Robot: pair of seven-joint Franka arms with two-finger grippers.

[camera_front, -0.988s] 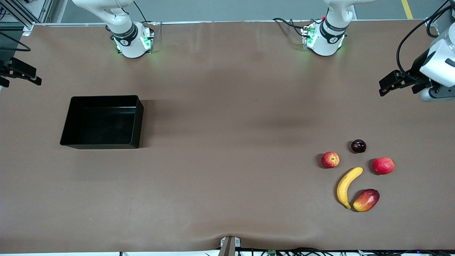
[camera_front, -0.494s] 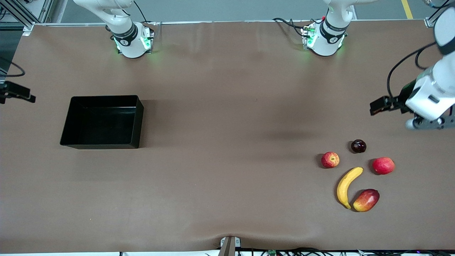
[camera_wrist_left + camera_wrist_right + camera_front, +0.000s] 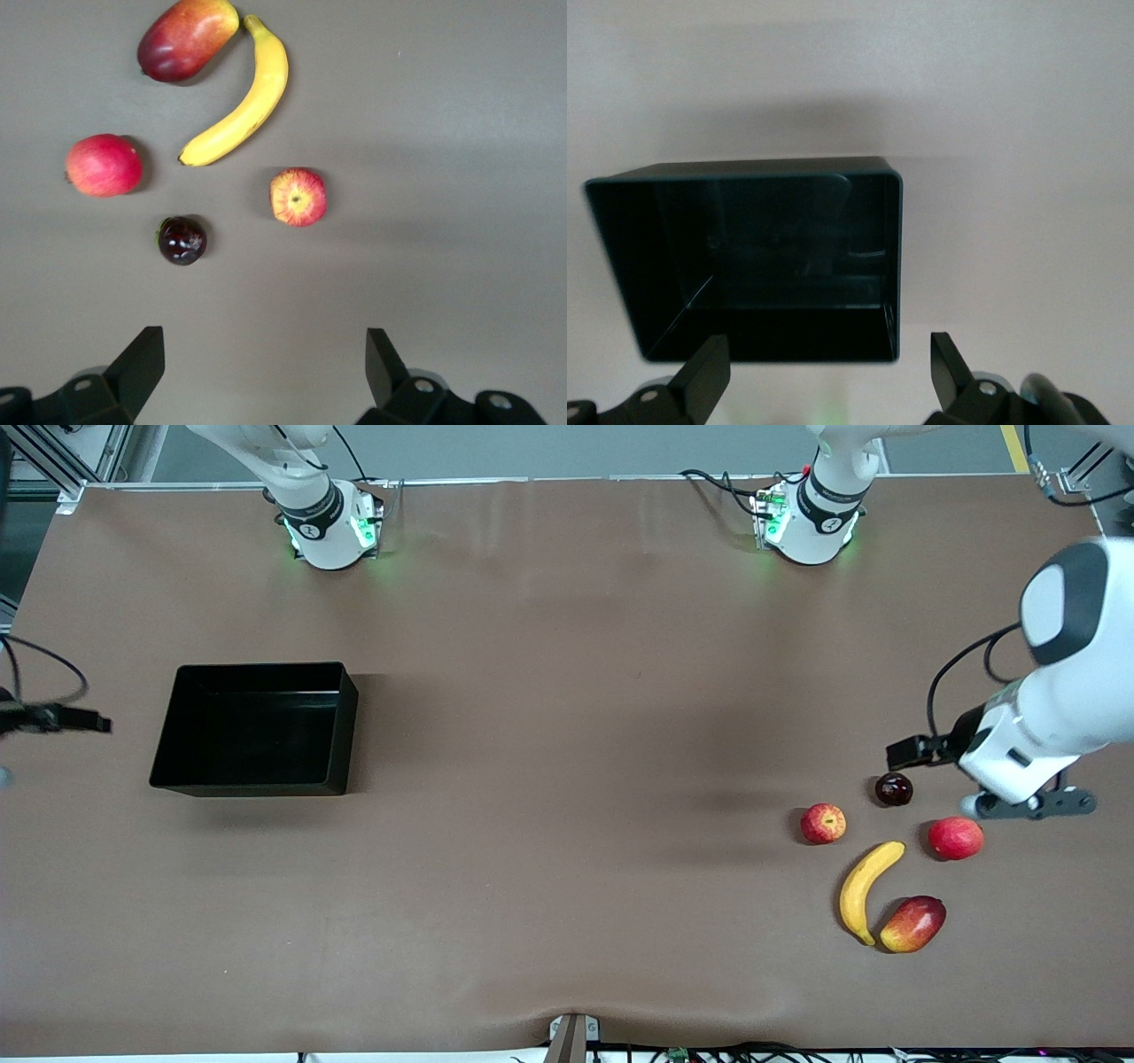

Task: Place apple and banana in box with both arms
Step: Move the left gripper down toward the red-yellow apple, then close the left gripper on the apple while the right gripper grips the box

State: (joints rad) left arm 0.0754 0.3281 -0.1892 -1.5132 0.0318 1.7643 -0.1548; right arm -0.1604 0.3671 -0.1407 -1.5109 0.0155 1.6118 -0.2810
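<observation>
Right hand (image 3: 824, 372) shows only fingertips; front view's edge cuts it off.

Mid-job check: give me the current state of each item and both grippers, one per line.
apple: on the table, untouched, not in the box.
banana: lying on the table beside the mango-like fruit, not in the box.
box: upright, empty.
dark plum: on the table.
plain red fruit: on the table.
left gripper: open, empty, up over the fruit cluster.
right gripper: open, empty, above the box.
</observation>
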